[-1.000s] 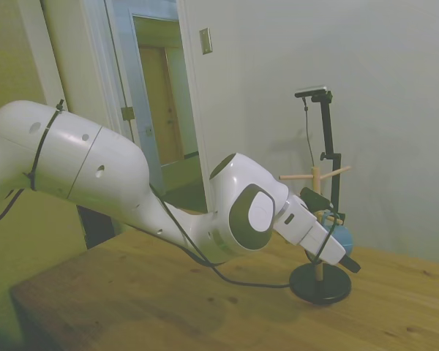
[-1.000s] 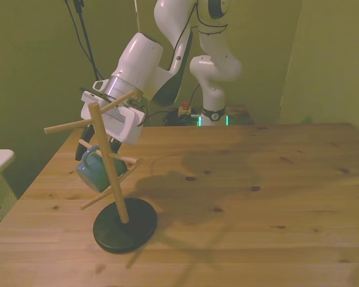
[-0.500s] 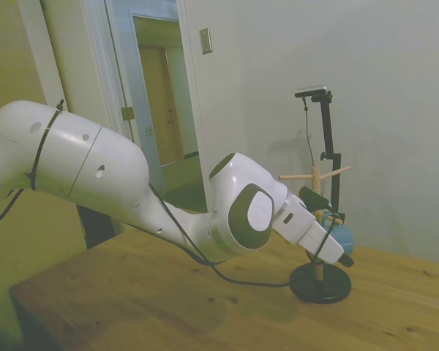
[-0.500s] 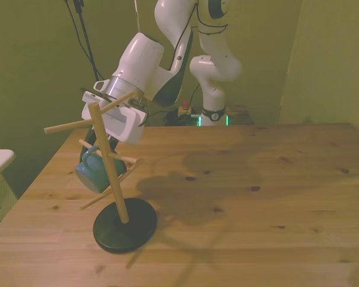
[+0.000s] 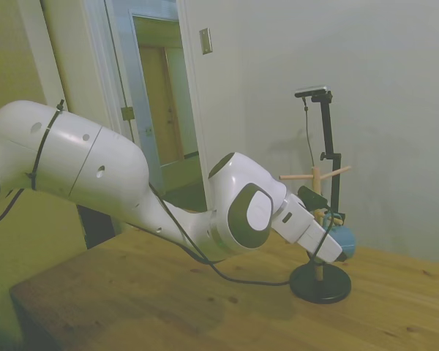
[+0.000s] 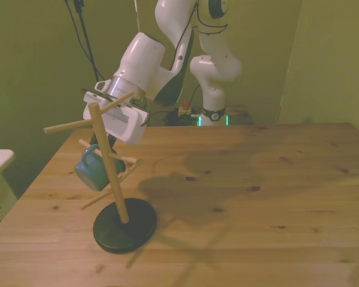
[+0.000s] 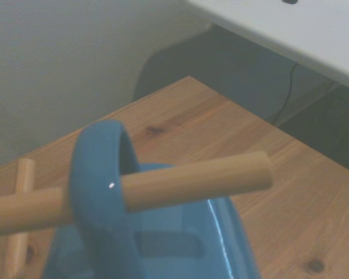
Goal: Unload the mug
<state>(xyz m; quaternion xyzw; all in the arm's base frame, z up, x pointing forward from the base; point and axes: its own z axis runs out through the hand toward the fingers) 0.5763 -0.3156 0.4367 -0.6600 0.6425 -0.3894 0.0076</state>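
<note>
- The wooden peg stand (image 6: 110, 164) rises as a slim dowel from a round black base (image 6: 125, 225) on the knotty plank table (image 6: 239, 197), toward the front view's left.
- The smooth blue mug (image 6: 93, 169) hangs by its loop handle (image 7: 99, 174) on a round wooden peg (image 7: 180, 183), just behind the post.
- The glossy white gripper (image 6: 102, 146) sits right at the mug; whether it pinches it, I cannot tell.

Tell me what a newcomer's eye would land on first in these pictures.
The big white arm sweeping in over the wooden table dominates both room views. Its tool is down at a blue mug that hangs by its loop handle on a peg of the wooden peg stand, near the front view's left edge. The wrist view shows that peg threaded right through the handle.
</note>
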